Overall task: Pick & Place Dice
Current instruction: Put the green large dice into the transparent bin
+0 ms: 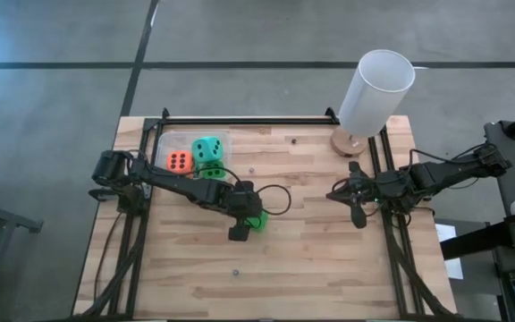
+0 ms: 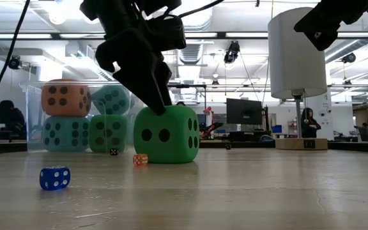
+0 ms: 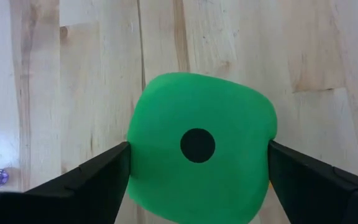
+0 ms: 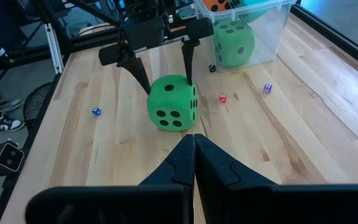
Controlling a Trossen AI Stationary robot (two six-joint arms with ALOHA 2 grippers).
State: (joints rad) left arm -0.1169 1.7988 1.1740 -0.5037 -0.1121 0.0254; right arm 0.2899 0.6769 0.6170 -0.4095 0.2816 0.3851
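A bright green die (image 3: 197, 162) with black pips stands on the wooden table (image 1: 329, 259) on its bottom face, near the middle. My left gripper (image 1: 249, 224) slants down onto it from the left, one finger on each of two opposite sides. More dice lie in the clear tub (image 1: 170, 141) at the far left: an orange die (image 1: 179, 162), a teal die (image 1: 208, 148) and a green die (image 4: 234, 43). My right gripper (image 4: 194, 149) hangs shut above the table's right side, holding nothing. My left gripper has the green die between its two fingers, whose tips (image 3: 120, 158) lie on two opposite side faces (image 3: 143, 155) near the top edge. The fingers come from above, slanting down from the table's left. The die stands upright on the table.
A tall white cylinder (image 1: 375, 94) on a round wooden foot stands at the far right. Tiny dice lie scattered on the table: a blue one (image 2: 55, 177), an orange one (image 2: 140, 159), a purple one (image 4: 267, 88). Black frame rails run along both sides.
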